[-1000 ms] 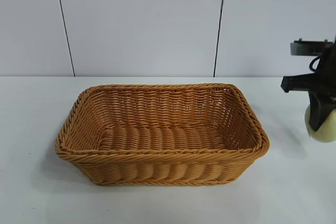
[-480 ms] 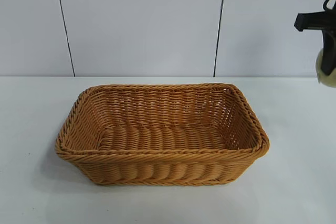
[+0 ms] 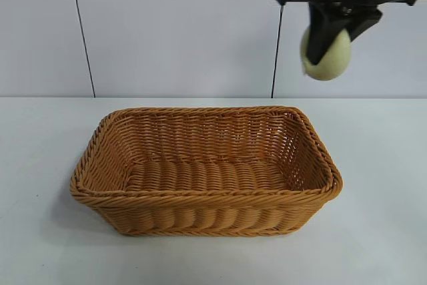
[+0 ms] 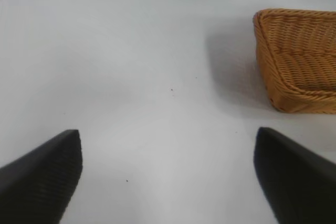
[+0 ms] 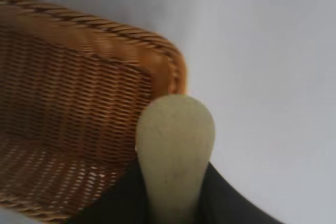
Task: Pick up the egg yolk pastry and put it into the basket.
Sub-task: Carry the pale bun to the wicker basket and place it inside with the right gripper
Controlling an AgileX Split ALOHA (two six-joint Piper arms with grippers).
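Right wrist view shows, nearest to the camera, the right gripper (image 5: 176, 198) with its jaws clamped on the egg yolk pastry (image 5: 176, 145), which stands out between them as a pale rounded lump. Just behind the pastry is a corner of the basket (image 5: 168, 61), with its woven floor open on one side and the bare worktop (image 5: 273, 77) on the other side.

From the exterior view the pastry (image 3: 328, 58) hangs high in the air, above the far right corner of the basket (image 3: 200, 199), not yet over its middle.

To do this step well, I think the arm should carry the pastry further over the floor of the basket, then come down low inside the walls before the jaws let go, so the round lump does not roll or bounce over the braided rim.

The left gripper (image 4: 168, 182) waits parked over the worktop, jaws wide apart, holding nothing.
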